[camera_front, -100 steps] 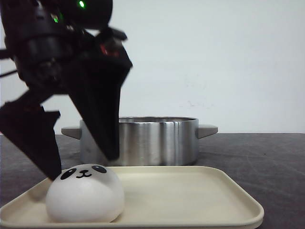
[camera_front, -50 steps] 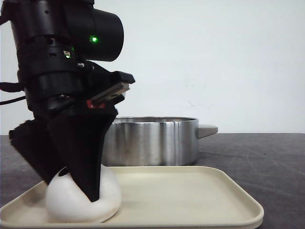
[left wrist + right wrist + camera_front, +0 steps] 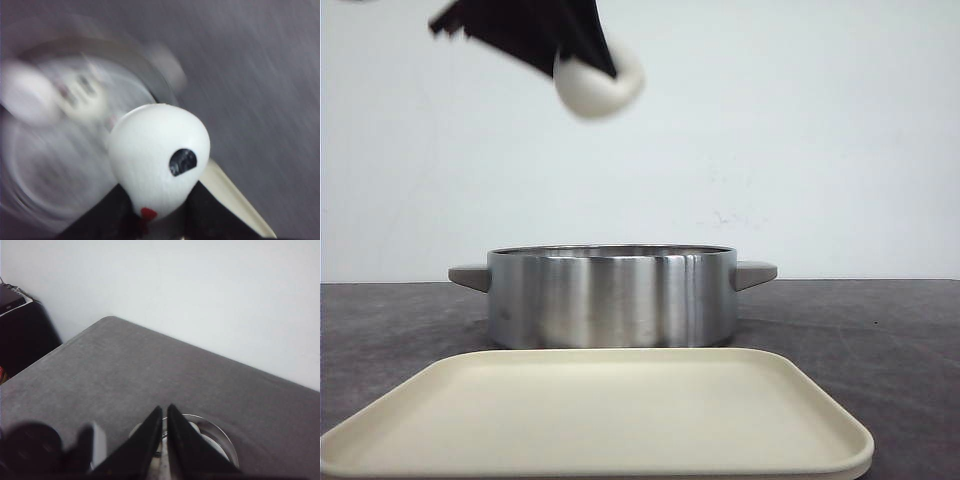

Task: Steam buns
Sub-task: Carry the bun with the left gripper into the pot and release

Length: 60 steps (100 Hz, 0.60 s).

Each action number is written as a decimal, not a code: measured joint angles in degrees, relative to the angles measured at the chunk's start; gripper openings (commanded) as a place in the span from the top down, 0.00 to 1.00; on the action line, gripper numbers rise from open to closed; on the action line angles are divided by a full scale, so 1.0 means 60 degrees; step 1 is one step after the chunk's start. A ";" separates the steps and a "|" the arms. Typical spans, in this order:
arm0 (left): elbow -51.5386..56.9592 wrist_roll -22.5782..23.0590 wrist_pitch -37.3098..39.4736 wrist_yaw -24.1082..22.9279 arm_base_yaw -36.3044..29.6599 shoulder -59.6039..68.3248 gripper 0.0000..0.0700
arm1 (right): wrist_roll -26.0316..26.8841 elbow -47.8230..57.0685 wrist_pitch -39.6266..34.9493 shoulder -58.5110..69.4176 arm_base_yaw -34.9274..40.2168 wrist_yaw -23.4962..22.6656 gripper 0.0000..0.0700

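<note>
- Left gripper (image 3: 582, 62): clamped on one panda bun (image 3: 602, 82), held high above the steel pot (image 3: 612, 295).
- Right gripper (image 3: 164, 416): fingers nearly together, holding nothing.

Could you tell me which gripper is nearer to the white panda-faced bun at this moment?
Left. The left gripper is shut on the white panda-faced bun, holding it high above the steel pot. The right gripper holds nothing and hangs apart, high up and back from that pot.
</note>
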 measured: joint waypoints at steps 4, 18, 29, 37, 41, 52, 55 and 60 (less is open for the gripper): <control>0.0047 0.0117 0.0368 -0.0040 0.0240 0.0186 0.99 | 0.0000 0.0000 0.0000 0.0000 0.0000 -0.0098 0.99; 0.0044 0.0375 0.1016 -0.0160 0.0998 0.1359 0.99 | 0.0025 0.0000 0.0000 0.0000 0.0095 -0.0517 0.99; 0.0025 0.0433 0.0943 -0.0160 0.1319 0.2346 0.99 | 0.0073 0.0000 -0.0015 0.0000 0.0240 -0.0532 0.99; -0.0004 0.0437 0.0816 -0.0160 0.1432 0.2885 0.98 | 0.0073 0.0000 -0.0128 0.0000 0.0328 -0.0532 0.99; -0.0022 0.0437 0.0765 -0.0160 0.1453 0.3071 0.96 | 0.0077 0.0000 -0.0186 0.0000 0.0368 -0.0532 0.99; -0.0040 0.0437 0.0776 -0.0160 0.1453 0.3330 0.45 | 0.0077 0.0000 -0.0288 0.0000 0.0503 -0.0528 0.99; -0.0040 0.0433 0.0776 -0.0160 0.1453 0.3351 0.24 | 0.0077 0.0000 -0.0321 0.0000 0.0550 -0.0528 0.99; -0.0040 0.0441 0.0780 -0.0160 0.1453 0.3366 0.00 | 0.0077 0.0000 -0.0379 0.0000 0.0608 -0.0525 0.99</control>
